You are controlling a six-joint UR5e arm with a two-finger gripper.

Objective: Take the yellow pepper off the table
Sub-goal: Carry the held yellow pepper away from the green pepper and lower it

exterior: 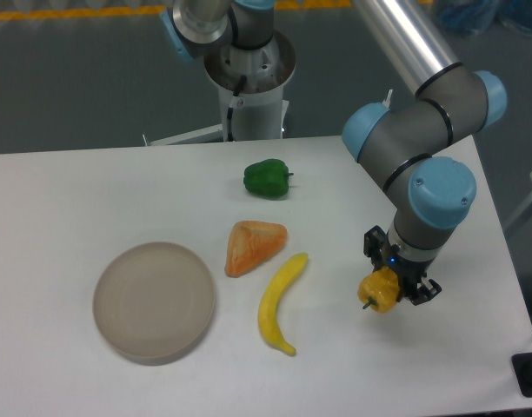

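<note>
The yellow pepper (379, 291) is a small glossy yellow-orange pepper with a short dark stem pointing left. It sits between the fingers of my gripper (390, 287) at the right side of the white table (66, 200). The gripper is shut on the pepper. The pepper is off the tabletop, but I cannot tell how far. The arm reaches down from the upper right and hides the top of the pepper.
A long yellow banana (278, 301) lies left of the pepper. An orange-pink triangular fruit (254, 246) and a green pepper (267, 178) lie farther left and back. A round grey plate (154, 301) sits at the front left. The table's right edge is close to the gripper.
</note>
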